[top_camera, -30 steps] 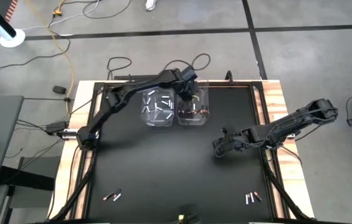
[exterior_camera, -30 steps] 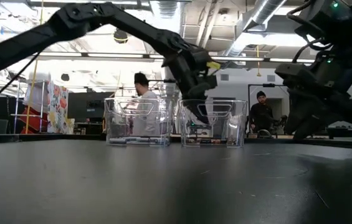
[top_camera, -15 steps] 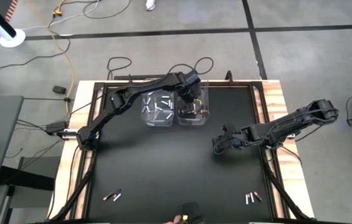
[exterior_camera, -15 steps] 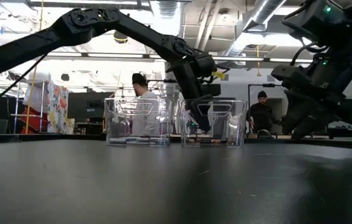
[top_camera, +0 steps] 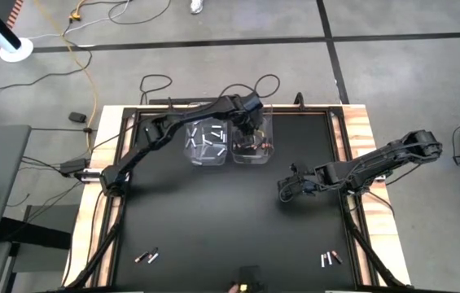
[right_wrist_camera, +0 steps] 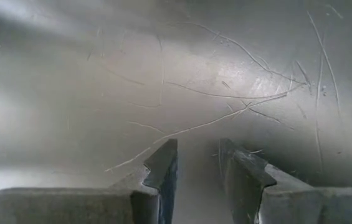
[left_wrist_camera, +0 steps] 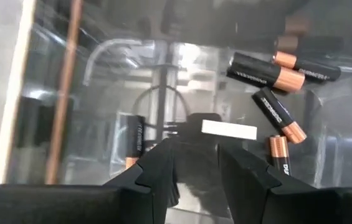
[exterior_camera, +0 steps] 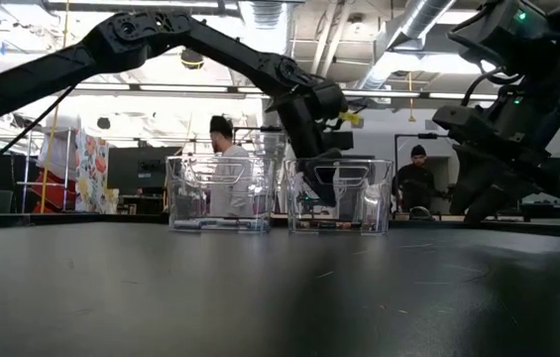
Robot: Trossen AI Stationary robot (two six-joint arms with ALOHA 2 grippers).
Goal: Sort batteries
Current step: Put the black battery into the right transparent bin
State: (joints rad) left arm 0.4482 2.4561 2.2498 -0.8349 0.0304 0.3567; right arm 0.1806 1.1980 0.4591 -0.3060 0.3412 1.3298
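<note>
Faint, unreadable print on the dark batteries [left_wrist_camera: 274, 76].

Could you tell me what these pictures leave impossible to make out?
- Batteries at the table's front corners and: too small in the high view to tell their type.
- White batteries in the left bin: too small in the high view to tell their type.
- Left gripper inside the right bin: the wrist view shows open fingers that hide part of the bin's floor below.

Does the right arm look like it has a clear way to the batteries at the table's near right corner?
Probably yes. The right gripper hovers over bare table, jaws parted and empty, and nothing lies between it and those batteries.
</note>
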